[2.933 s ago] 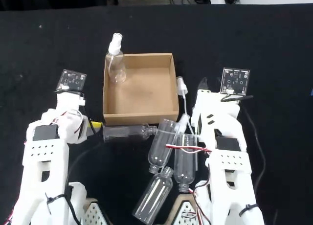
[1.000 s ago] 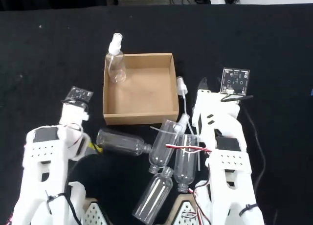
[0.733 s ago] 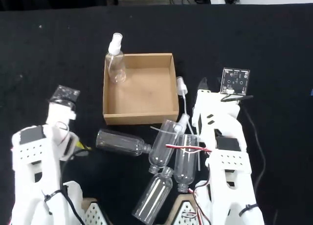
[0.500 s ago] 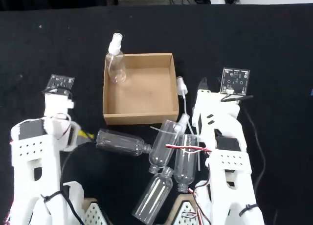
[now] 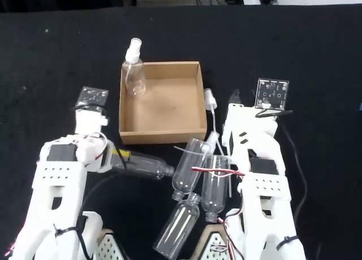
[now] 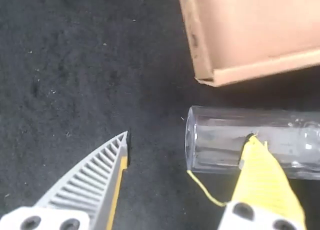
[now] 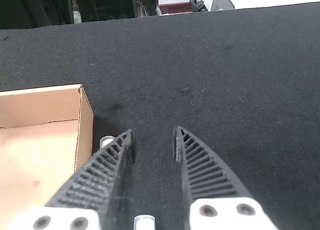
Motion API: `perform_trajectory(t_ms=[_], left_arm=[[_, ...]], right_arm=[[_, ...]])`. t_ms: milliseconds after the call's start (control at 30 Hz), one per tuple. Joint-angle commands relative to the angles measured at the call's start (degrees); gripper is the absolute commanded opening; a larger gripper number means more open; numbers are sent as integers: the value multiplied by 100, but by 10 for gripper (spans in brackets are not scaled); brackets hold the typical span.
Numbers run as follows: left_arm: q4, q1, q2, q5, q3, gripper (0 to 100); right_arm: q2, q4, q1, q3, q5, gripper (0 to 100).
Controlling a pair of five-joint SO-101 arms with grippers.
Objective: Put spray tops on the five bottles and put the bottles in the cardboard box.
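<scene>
**Left jaws straddle the bottle's base, but in line with its length**

The black tabletop [image 5: 51, 51] carries the cardboard box [image 5: 163, 137], which sits just beyond the left jaws. The left arm [image 5: 59, 175] is the nearer to the uncapped bottle [image 6: 220, 140]; the right arm [image 5: 254, 158] stands well apart from it. The bottle lies flat, just beside the box but apart from it. Its base end is between the left jaws, and its neck runs out past the yellow-tipped finger [image 6: 257, 175], which overlies the body. Its long axis thus follows the closing line. Left jaws are wide and hold nothing; right jaws are narrowly parted and empty. Judgement: closing as set would press end-on, so a wrist turn is needed to span the body.
</scene>
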Motion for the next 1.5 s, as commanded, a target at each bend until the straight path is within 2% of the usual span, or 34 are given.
perform_trajectory(t_ms=[0,367,567,700,800,967,1100,1233,1333,1467], left_arm=[[-229,-576,-9,-211,207,329],[-62,-2756,-9,-2233,-224,329],[-18,-3398,-18,-2734,-690,329],[747,-3099,18,-2690,-1262,329],[1037,-2554,18,-2101,-1464,329],[167,-1692,26,-1011,-1253,329],[-756,-1341,26,-519,-822,329],[-1407,-1314,26,-492,-268,329],[-1547,-1341,26,-668,127,329],[-1530,-1974,18,-1020,233,329]], right_arm=[[-40,-185,-62,4,44,113],[-40,-185,-62,4,44,113],[-40,-185,-62,4,44,113],[-40,-185,-62,4,44,113],[-40,-185,-62,4,44,113],[-40,-185,-62,4,44,113],[-40,-185,-62,4,44,113],[-40,-185,-62,4,44,113],[-40,-185,-62,4,44,113],[-40,-185,-62,4,44,113]])
